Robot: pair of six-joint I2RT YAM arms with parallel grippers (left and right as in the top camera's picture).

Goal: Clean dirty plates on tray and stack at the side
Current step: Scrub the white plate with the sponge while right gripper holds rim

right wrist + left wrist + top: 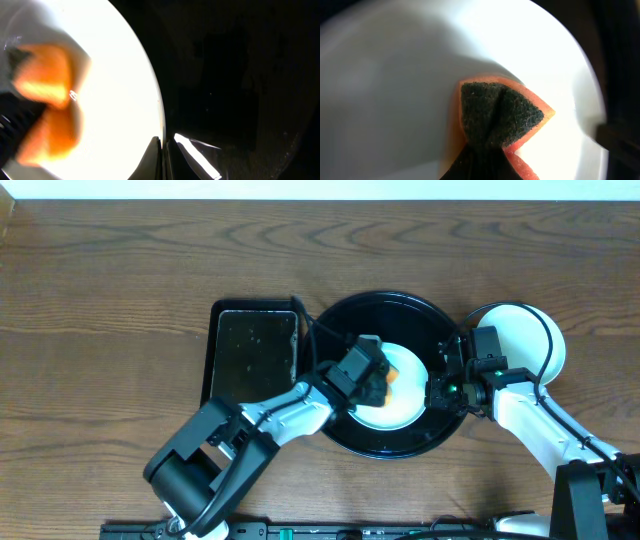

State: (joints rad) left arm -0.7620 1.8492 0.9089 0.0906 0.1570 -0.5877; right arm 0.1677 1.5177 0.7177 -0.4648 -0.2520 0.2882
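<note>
A pale plate (405, 408) lies in the round black tray (385, 298). My left gripper (368, 372) is shut on an orange sponge (392, 378) and presses it on the plate. The left wrist view shows the sponge's dark scrub face with orange edges (497, 117), folded and pinched, against the plate (395, 75). My right gripper (437, 392) is shut on the plate's right rim; the right wrist view shows its fingers (162, 150) pinching the rim of the plate (115, 90). The sponge looks blurred in that view (47, 85). Another pale plate (525, 335) sits on the table right of the tray.
A smaller rectangular black tray (250, 350) lies just left of the round tray, touching it. The black tray floor (240, 75) fills the right wrist view beside the plate. Brown wooden table (120, 290) surrounds everything.
</note>
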